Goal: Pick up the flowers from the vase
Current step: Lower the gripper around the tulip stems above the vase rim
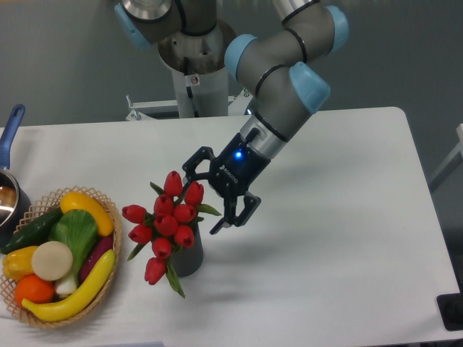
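Vase (189,259) mostly hidden behind flowers (165,224)

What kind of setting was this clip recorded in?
Probably a robotics lab staged with kitchen props: an arm on a pedestal at a plain white table, red tulips in a vase, and a wicker basket of toy-like vegetables.

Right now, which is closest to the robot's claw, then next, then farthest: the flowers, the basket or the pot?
From the gripper:
1. Flowers, just to its left in the picture.
2. Basket, farther left.
3. Pot, at the table's far left edge.
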Tool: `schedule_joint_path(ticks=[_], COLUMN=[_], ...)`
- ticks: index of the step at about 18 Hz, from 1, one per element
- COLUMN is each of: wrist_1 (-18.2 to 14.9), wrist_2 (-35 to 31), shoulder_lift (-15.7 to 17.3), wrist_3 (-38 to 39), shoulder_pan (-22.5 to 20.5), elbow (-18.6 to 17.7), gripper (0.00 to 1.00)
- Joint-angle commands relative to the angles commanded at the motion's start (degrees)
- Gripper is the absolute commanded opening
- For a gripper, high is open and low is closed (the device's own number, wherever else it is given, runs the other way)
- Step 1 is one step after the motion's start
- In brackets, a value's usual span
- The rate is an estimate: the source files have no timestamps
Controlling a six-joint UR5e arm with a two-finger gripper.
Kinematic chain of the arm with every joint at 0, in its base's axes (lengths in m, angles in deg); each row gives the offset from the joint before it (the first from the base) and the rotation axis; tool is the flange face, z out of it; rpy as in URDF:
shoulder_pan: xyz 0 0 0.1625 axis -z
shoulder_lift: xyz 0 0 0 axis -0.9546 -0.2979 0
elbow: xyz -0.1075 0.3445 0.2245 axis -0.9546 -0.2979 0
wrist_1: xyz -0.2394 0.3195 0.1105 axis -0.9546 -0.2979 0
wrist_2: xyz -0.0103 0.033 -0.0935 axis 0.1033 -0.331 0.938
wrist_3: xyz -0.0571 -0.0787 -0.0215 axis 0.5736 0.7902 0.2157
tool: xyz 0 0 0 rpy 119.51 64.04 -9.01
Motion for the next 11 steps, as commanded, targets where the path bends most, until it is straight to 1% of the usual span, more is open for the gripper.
schedule_joint_path(ticks=[6, 7, 11], wrist_1=[1.93, 2.89, 4.39], wrist_2=[-0.35, -0.35, -0.96], shoulder_lift=[-1.15, -1.32, -2.46], wrist_3=[0.18, 0.35, 1.58], shoulder_pan=[1.67, 1.68, 2.47], elbow=[0.18, 0.18, 0.09], gripper=[1.0, 1.0, 1.0])
